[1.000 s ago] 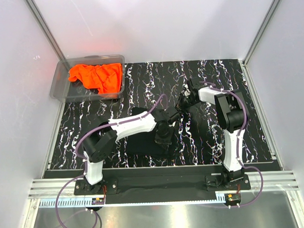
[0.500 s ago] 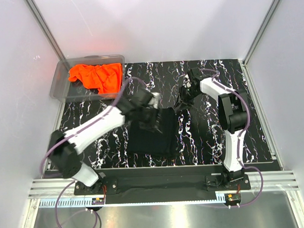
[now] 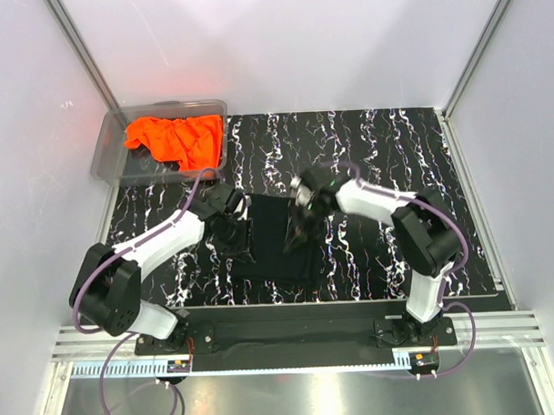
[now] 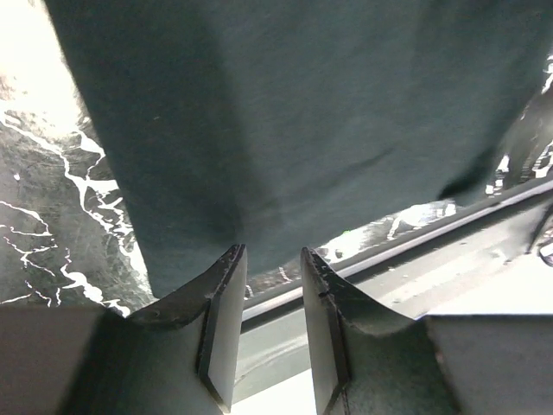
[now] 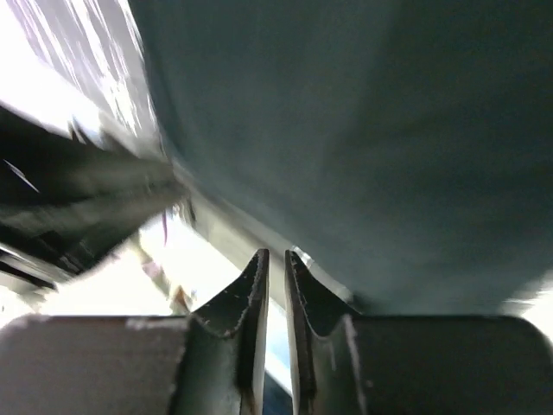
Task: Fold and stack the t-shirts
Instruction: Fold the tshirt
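Observation:
The black t-shirt [image 3: 274,258] lies folded into a narrow rectangle at the middle of the marbled table. My left gripper [image 3: 240,234] hangs low at its left edge, and in the left wrist view this gripper [image 4: 270,255] is open with nothing between the fingers, the black t-shirt [image 4: 302,112] just ahead. My right gripper [image 3: 298,227] is over the shirt's upper right part. In the right wrist view that gripper [image 5: 276,257] shows a narrow empty gap, with dark cloth [image 5: 363,130] filling the frame. The orange t-shirt [image 3: 176,138] lies crumpled in the bin.
The clear plastic bin [image 3: 107,154] stands at the table's back left corner. Black marbled table surface [image 3: 384,149] shows to the right and behind the shirt. A metal rail [image 3: 289,303] runs along the near edge, by the arm bases.
The left gripper swung from above the shirt's right side to its left edge. The right gripper came down from the back right onto the shirt. Both jaws opened, then narrowed.

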Robot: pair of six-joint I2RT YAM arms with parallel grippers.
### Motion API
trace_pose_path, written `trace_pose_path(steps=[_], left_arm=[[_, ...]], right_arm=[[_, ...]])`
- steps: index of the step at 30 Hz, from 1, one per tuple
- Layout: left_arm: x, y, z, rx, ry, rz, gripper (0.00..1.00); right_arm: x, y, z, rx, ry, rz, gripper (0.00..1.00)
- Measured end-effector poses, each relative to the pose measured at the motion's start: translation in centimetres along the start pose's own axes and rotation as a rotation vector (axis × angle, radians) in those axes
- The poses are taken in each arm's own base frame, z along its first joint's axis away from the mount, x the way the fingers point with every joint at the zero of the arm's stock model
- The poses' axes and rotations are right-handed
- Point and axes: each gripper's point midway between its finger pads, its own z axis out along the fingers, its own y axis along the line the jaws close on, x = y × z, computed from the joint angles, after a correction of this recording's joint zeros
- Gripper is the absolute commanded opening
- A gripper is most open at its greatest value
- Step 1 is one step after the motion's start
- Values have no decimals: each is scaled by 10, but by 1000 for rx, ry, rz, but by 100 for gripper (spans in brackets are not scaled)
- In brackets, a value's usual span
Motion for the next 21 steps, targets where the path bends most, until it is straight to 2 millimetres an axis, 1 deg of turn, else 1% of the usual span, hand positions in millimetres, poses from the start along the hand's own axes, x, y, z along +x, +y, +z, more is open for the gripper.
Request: trace_pose_path(steps=[1,3,4,5,7,11,13,15,17,18,19,21], left_arm=[[2,3,3,-3,3,-2,36],[7,9,8,-6,5,-7,36],[10,13,11,-10,10,-11,36],[13,15,13,-12,12,-13,36],[18,22,19,-18,19,-16,36],[30,36,31,-35,36,-32,35],[32,39,35,-39,48,-45,34],[31,39,35,-35,49,-59,33],[31,37,34,-31,46,-70,34],[30,36,32,-26,38,-77,35],[30,34,30,-19,28,-82,37],[26,26,17,12,-17,-90,38]], right_arm=[[25,4,13,-11,61,-3,18],[63,3,29,-14,152,7,17],[77,1,34,-14,185,22,17],[85,-4,38,-10,203,37,16],[91,-13,41,-9,211,68,15],[94,-29,46,2,194,94,14],[101,-42,48,20,194,108,14],[110,-53,49,23,204,123,15],[111,-54,47,9,189,117,15],[114,-55,45,5,180,114,17],[116,-56,43,5,177,115,18],[121,-59,39,10,172,121,19]])
